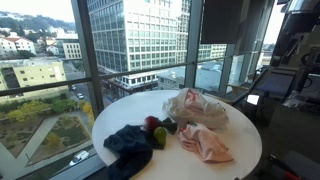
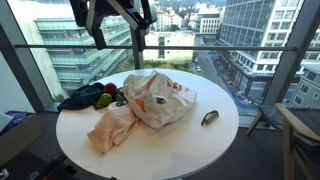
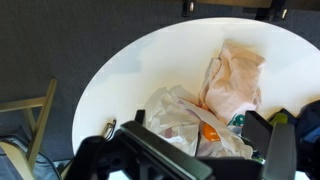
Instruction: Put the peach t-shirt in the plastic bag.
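Observation:
The peach t-shirt (image 1: 205, 143) lies crumpled on the round white table (image 1: 130, 110), beside the plastic bag (image 1: 197, 107). Both show in the other exterior view, the shirt (image 2: 112, 128) in front of the white crinkled bag (image 2: 158, 97). In the wrist view the shirt (image 3: 235, 75) lies beyond the bag (image 3: 175, 115), which has an orange object at its opening. My gripper (image 2: 122, 30) hangs high above the table, open and empty. In the wrist view its two black fingers (image 3: 200, 122) stand wide apart, framing the bag far below.
A dark blue cloth (image 2: 80, 98) and small green and red items (image 2: 108, 97) lie at the table's edge next to the bag. A small dark object (image 2: 209, 117) lies on the table (image 2: 200, 150). A wooden chair (image 3: 25, 120) stands beside it. Tall windows stand close behind.

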You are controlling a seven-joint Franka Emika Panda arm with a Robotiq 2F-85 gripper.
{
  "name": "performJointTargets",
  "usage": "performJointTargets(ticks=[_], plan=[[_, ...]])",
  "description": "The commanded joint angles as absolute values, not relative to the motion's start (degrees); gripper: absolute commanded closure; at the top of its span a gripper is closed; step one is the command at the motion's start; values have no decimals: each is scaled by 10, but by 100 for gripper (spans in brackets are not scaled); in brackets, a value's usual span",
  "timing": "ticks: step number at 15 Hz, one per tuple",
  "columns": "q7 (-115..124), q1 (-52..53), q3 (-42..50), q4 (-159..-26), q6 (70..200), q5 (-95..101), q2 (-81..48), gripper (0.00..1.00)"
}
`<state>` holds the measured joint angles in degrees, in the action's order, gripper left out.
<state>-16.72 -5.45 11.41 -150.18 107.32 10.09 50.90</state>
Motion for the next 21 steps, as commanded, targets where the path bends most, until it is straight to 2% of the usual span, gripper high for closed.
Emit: performJointTargets(ticks=[1,4,5,13,18,21], plan=[[-150,-39,101,-1540,1106,96,485,0],[-130,-2,81,-1609,1209,62,447,0],[-127,18,74,-1578,1228,42,394,0],[-101,121,-14,-1599,1475,-56,175,0],[-90,120,-56,-1598,1580,-31,52,0],[3,85,-79,-1598,1692,121,-16,0]])
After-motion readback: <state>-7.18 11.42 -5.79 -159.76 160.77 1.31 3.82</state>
